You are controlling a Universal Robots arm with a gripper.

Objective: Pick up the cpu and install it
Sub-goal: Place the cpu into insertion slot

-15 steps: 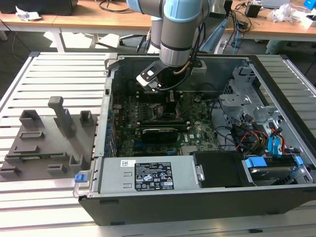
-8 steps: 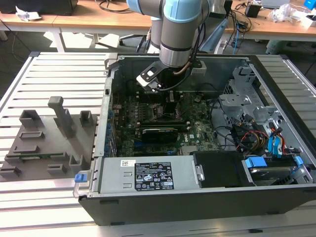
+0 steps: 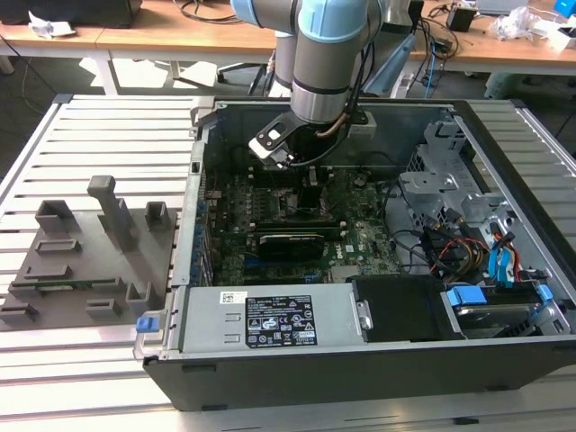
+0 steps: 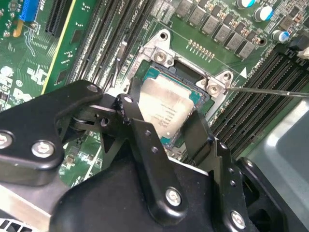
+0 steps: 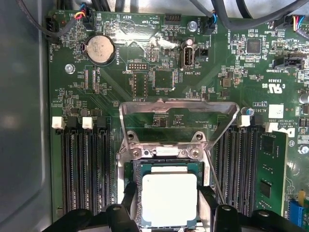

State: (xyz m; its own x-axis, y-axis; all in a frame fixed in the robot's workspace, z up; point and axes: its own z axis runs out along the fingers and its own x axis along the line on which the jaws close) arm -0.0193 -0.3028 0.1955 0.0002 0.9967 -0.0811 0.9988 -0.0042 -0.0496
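At the far side of the case in the exterior view, near its back wall: reaches straight down over the board (image 3: 360, 245) with the gripper (image 3: 310, 184). Straddles the cpu (image 5: 169, 198) at two opposite edges in both wrist views, with fingers (image 4: 195, 133) open around its green rim (no grip on it). The cpu sits in the socket (image 5: 164, 150), with the plate (image 5: 178, 107) swung open and the lever (image 4: 270, 91) clear.

Judged to be the install step, at the point of seating. Calls for a level, square release, with no sideways drag.

Lies flat, silver lid up. Near-square, so no real long axis. Keeps its edges parallel to the memory slots (image 5: 82, 169) on either side.

Farthest back: desks (image 3: 162, 36).
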